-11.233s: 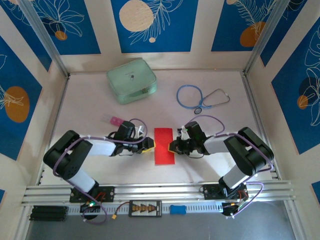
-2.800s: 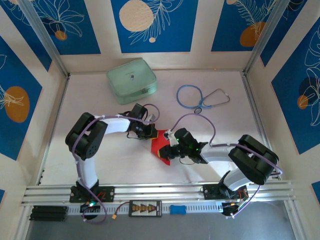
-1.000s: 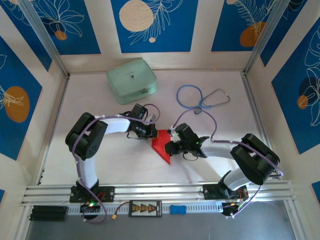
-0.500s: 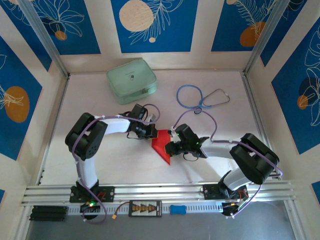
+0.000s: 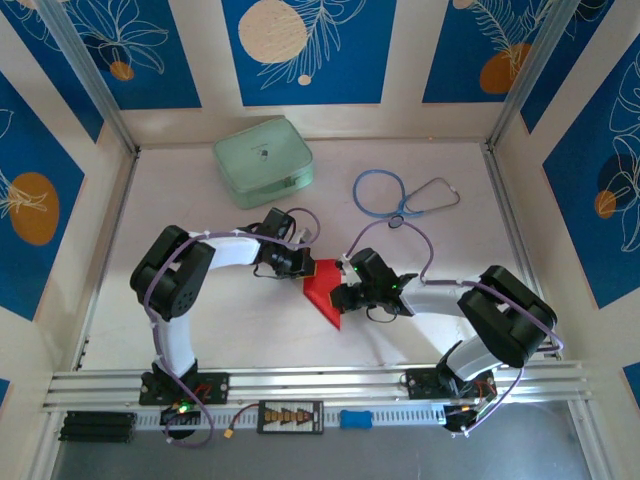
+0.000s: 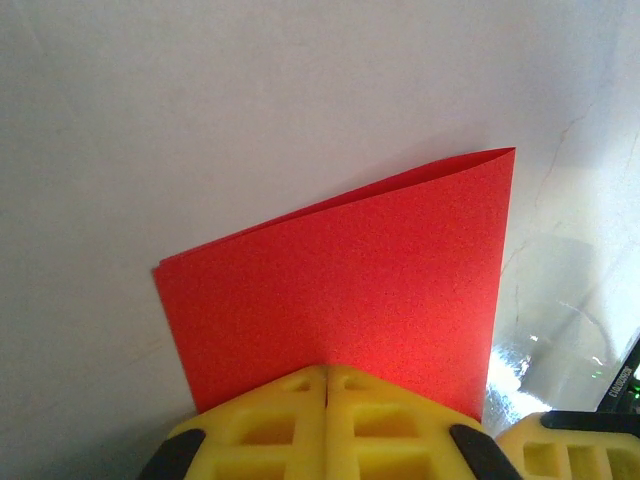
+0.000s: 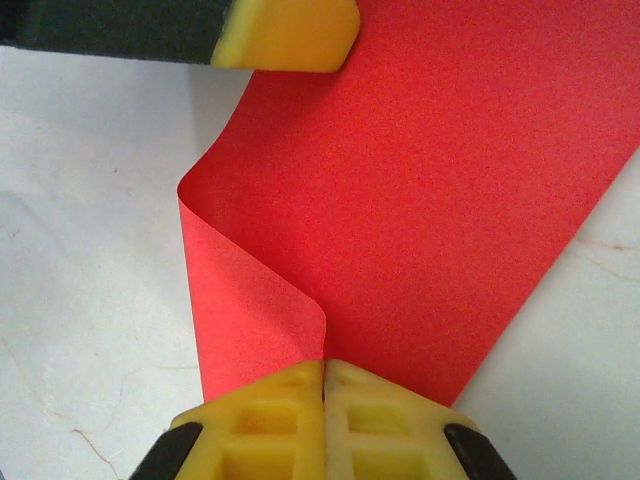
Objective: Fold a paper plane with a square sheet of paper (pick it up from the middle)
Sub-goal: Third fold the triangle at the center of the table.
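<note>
Top view: the two arms meet at the centre of the frame over the square sheet of paper [image 5: 321, 291]. The sheet is bright red and partly folded, and it lies on the white tabletop [image 5: 200, 250] as a wedge whose point aims at the lower edge of the frame. The left tool [image 5: 303, 268] sits at the sheet's upper left corner. The right tool [image 5: 339, 296] sits at its right edge. A pale green case [image 5: 263, 160] lies in the upper left of the tabletop and a blue stethoscope [image 5: 400, 195] in the upper right, both well apart from the sheet.

Left wrist view: the left tool [image 6: 327, 384] has its yellow fingers [image 6: 270, 425] pressed together with no gap. The sheet [image 6: 350, 280] spreads flat away from them towards the upper right of the frame, with a doubled edge along its far side. Whether paper is caught between these fingers cannot be told. A yellow tip of the right tool [image 6: 545, 450] shows at the lower right corner.

Right wrist view: the right tool [image 7: 325, 375] is closed on the sheet [image 7: 430, 200]. A curled flap rises at centre left and runs straight into the seam between its fingers. The sheet fills the upper right of the frame. A yellow tip of the left tool [image 7: 285, 30] rests on the sheet at the upper edge of the frame.
</note>
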Robot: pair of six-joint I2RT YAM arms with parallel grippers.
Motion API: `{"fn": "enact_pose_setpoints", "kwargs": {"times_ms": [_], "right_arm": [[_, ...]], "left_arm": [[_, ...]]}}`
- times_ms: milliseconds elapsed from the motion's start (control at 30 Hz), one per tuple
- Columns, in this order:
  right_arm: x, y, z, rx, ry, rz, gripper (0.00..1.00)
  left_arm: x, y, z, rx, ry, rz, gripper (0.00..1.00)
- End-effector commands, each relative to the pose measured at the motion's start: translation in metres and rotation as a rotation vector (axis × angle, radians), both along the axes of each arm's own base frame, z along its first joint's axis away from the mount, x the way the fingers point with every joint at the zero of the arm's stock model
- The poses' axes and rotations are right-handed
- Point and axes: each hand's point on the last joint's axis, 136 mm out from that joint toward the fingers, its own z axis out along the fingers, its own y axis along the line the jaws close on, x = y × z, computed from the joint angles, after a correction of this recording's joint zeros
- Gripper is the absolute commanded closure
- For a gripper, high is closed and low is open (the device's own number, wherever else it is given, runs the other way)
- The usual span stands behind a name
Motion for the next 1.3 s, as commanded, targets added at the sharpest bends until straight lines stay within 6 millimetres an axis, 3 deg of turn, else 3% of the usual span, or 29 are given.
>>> {"fn": "enact_pose_setpoints", "kwargs": {"times_ms": [0, 467, 1267], "right_arm": [[0.002, 0.0, -0.003, -0.017, 0.005, 0.003, 1.0], [0.007, 0.002, 0.004, -0.008, -0.018, -0.001, 1.0], [-0.001, -0.005, -0.013, -0.04, 0.027, -0.011, 1.0]], "left_arm": [[-0.011, 0.013, -0.016, 0.078, 0.035, 0.017, 0.93], [-0.011, 0.014, -0.015, 0.078, 0.034, 0.015, 0.94], [-0.006, 0.01, -0.007, 0.06, 0.016, 0.018, 0.93]]}}
